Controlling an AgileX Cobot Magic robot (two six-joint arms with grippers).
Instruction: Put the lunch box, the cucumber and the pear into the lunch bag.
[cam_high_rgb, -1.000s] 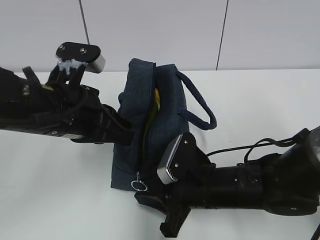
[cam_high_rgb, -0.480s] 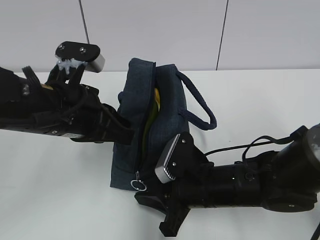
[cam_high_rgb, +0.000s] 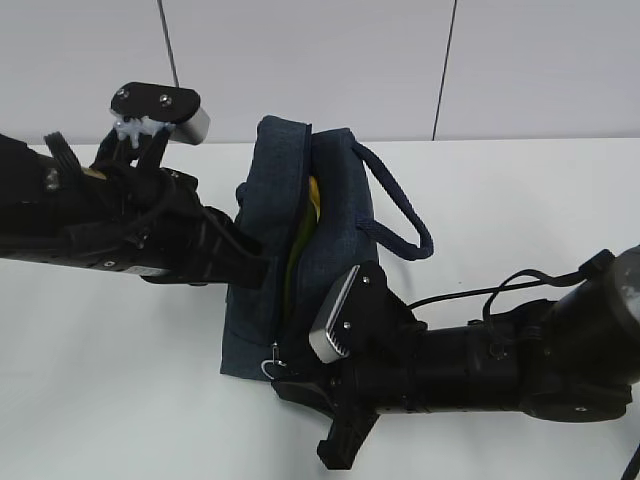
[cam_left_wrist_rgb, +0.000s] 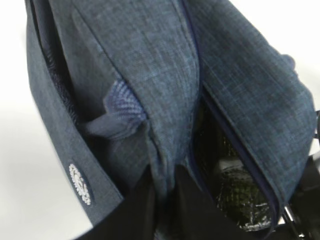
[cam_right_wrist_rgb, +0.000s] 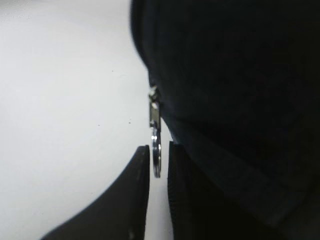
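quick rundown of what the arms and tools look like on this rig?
Both arms are matte black with chunky segmented housings. Each carries a black wrist camera block with a silver-grey face, the left arm's on a whitish bracket, the right arm's angled over the wrist. Loose black cables loop along the right arm. The left tool and right tool have plain black tapered fingers. No markings visible.

We see the lunch bag on the table, centre of the exterior view, its zipper slit running front to back. The handle loops off its right side. Left gripper sits at the bag's left flank, pinching a fold of fabric by the slit. Right gripper is at the front end, fingers either side of the ring pull.
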